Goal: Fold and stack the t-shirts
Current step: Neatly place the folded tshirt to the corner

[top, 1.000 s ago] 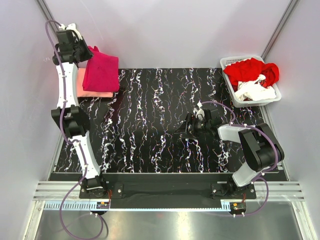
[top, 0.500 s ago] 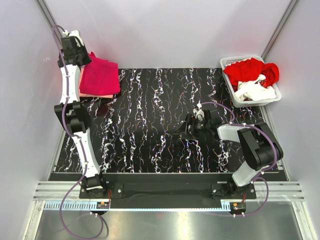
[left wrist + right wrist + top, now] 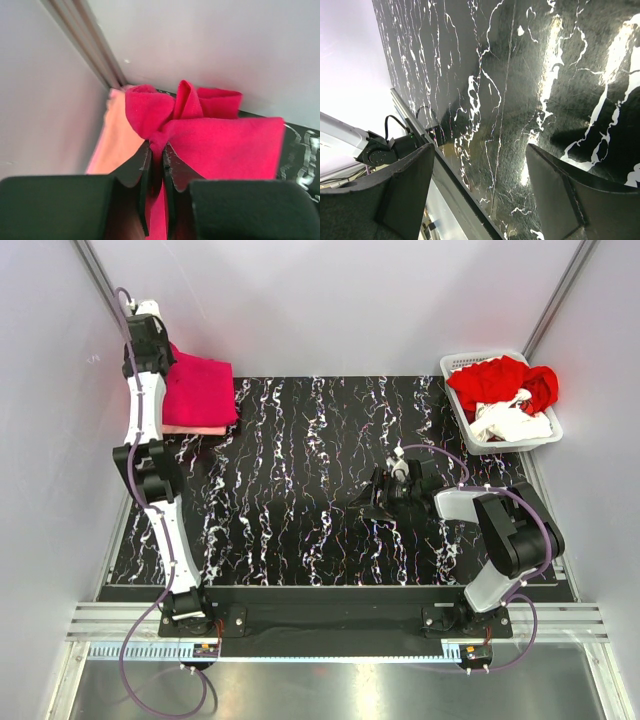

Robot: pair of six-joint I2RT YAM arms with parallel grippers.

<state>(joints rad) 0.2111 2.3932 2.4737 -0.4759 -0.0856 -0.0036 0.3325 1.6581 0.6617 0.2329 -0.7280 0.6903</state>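
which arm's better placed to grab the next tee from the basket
Right. The right gripper hangs open and empty over the mat, on the side of the basket. The left gripper is at the far left corner, pinching the magenta t-shirt.

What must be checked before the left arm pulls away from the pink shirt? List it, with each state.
1. Stack: magenta shirt on salmon shirt: ok.
2. Flatness: magenta shirt bunched at the left gripper: not ok.
3. Release: left gripper pinches the cloth: not ok.
4. Other arm: right gripper open, empty: ok.
5. Leftovers: red shirt and white shirt in the basket: not ok.
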